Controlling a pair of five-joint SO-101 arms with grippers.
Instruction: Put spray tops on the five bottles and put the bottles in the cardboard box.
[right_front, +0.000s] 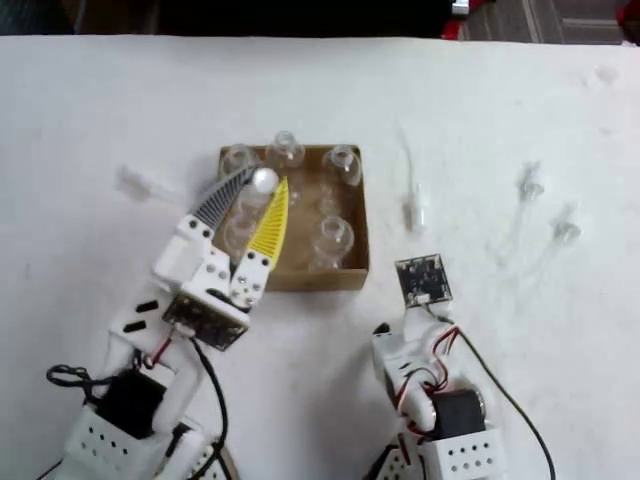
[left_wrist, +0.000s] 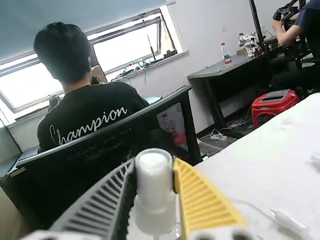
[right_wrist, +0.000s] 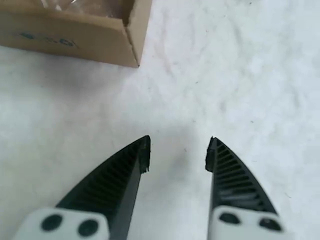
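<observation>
- High view: the left gripper (right_front: 262, 184) is clamped on a white spray top (right_front: 264, 179), held over the cardboard box (right_front: 310, 278). Clear bottles (right_front: 332, 236) stand inside.
- Left wrist view, closer in: the top is pinched between the grey and yellow fingers (left_wrist: 200, 200).
- Right wrist view: the right gripper (right_wrist: 177, 152) is spread apart and holds nothing, above the white table (right_wrist: 240, 75) near the box's corner.
- The high view adds loose spray tops (right_front: 413, 207) lying on either side of the box.

Bright windows (left_wrist: 130, 47), pale wall (left_wrist: 210, 30), dark desk (left_wrist: 225, 67), mesh chair (left_wrist: 125, 145)
</observation>
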